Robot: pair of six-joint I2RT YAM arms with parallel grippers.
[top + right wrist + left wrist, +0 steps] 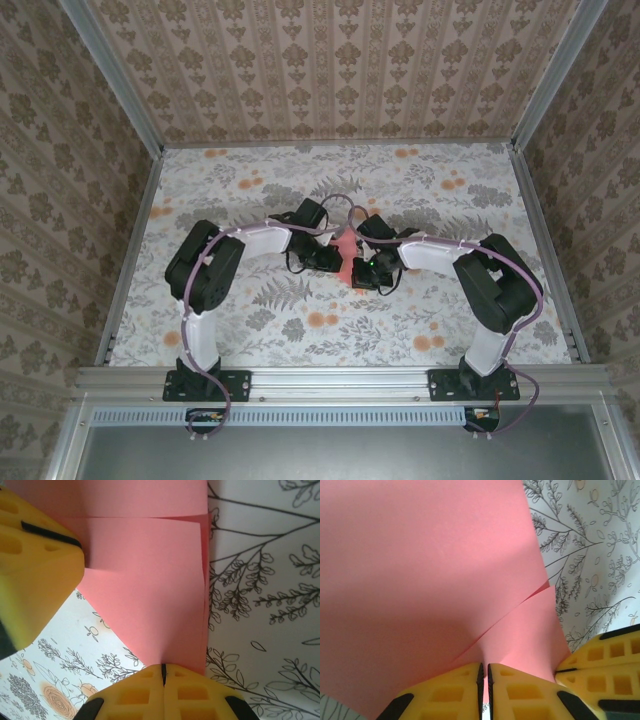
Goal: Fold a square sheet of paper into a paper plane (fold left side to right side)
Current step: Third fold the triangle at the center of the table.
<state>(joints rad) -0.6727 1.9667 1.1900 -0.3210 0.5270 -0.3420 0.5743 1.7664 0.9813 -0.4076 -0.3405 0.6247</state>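
Floral-print desk (250, 190) under salmon-pink paper (420, 580): thin, matte, folded in overlapping layers with straight creases; right gripper (163, 675) jaws pinch it.

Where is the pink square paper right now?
In the top view, the salmon-pink sheet of thin paper is at the middle of the floral table, between the left gripper and the right gripper, pinched only by the right.

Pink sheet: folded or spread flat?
Folded, at least partly. The sheet shows stacked layers with offset edges in the right wrist view, and one flap overlaps another in the left wrist view. Final shape: cannot tell.
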